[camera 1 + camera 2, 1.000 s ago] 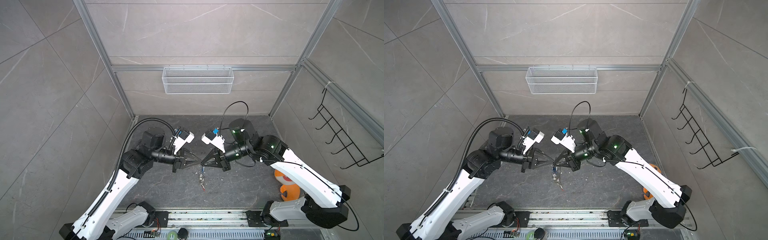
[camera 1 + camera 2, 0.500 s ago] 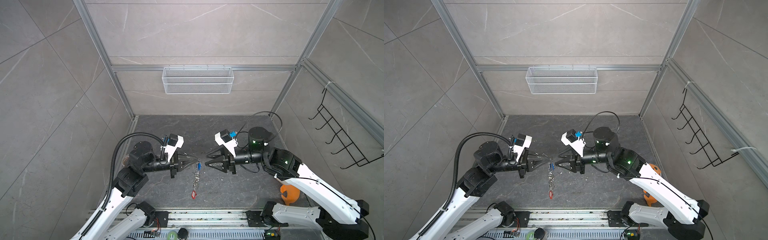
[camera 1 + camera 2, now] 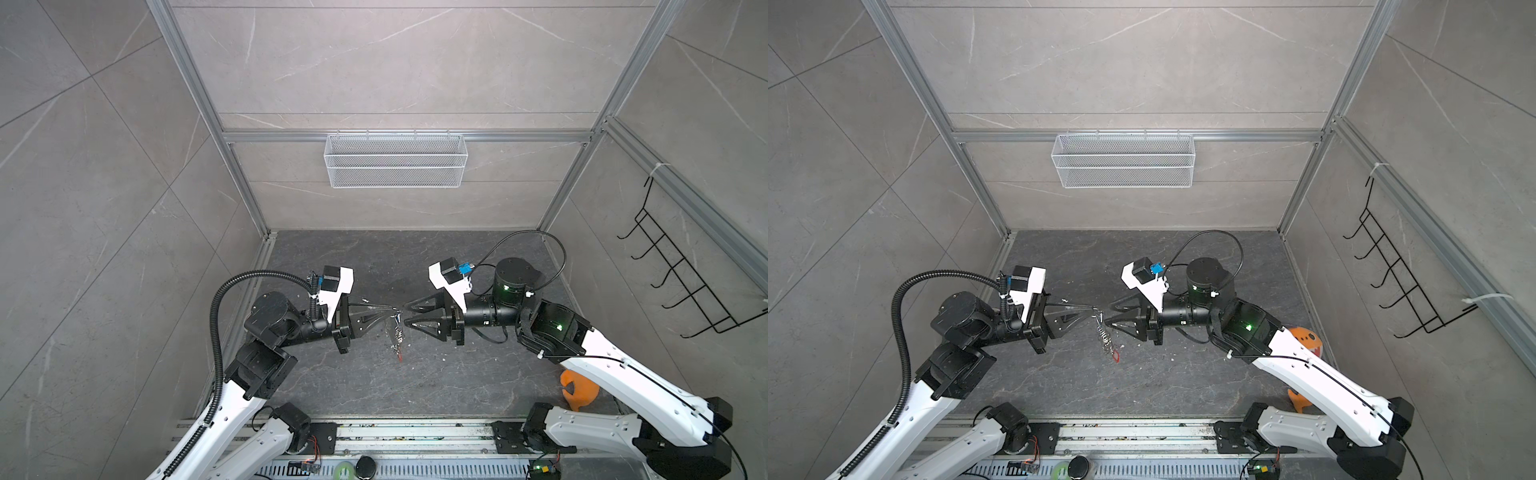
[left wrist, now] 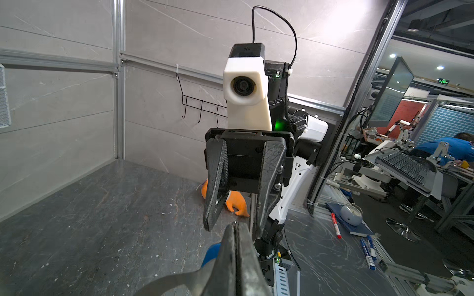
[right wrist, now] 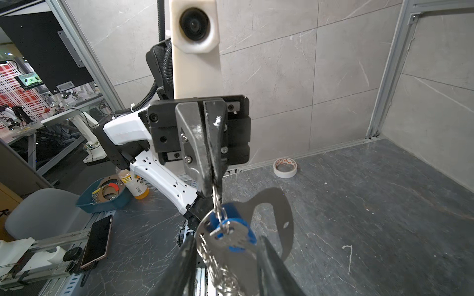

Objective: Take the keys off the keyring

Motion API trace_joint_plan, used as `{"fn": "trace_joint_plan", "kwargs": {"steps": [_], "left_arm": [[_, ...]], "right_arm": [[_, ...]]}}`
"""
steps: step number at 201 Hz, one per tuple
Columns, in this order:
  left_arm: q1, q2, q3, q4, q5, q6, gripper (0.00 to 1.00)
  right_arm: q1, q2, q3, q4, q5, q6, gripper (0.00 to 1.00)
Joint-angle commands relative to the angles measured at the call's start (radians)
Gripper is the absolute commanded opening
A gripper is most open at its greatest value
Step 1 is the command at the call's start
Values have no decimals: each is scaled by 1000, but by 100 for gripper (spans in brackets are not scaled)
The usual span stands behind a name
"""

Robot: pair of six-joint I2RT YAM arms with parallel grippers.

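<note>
Right wrist view: the left gripper (image 5: 212, 179) faces the lens, jaws pressed fully together on the top ring of the keyring (image 5: 218, 205). Everything else hangs free below that pinch: the flat grey tag (image 5: 278, 215), the blue key (image 5: 242, 239), then a run of small rings dropping out of frame.

Judgement: pinching a ring rather than a key lets the weight pull the chain straight. It also leaves the keys exposed for the other arm.

The right gripper (image 3: 406, 314) points straight at the left gripper, tip to tip and just beside it. Its jaws stand partly apart, one on each side of the blue key under the left gripper's tip. A gap shows on both sides, so nothing is gripped. Whether a jaw grazes the tag, cannot tell.

Both top views: the keyring dangles from the left gripper over the desk (image 3: 1059, 386), with the red key (image 3: 1116, 355) the lowest piece. Contact with the desk cannot be judged from above.

Status (judgement): no key is off yet, as blue and red are both on the chain. The plain silver key is not picked out with certainty.

Next move likely needs the right jaws to close on the blue key and work it round its ring against the left gripper's hold.

Risk: the chain may swing or twist, or the thin ring may slip in the pinch.

A tape roll (image 5: 284, 167) lies on the desk well behind the left gripper, uninvolved.
</note>
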Motion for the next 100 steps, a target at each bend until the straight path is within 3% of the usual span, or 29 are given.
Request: {"fn": "trace_joint_plan", "kwargs": {"steps": [1, 100], "left_arm": [[-3, -1, 6, 87, 35, -26, 0], [-3, 9, -2, 112, 53, -41, 0]], "right_arm": [[8, 5, -3, 34, -19, 16, 40], [11, 20, 24, 29, -11, 3, 37]]}}
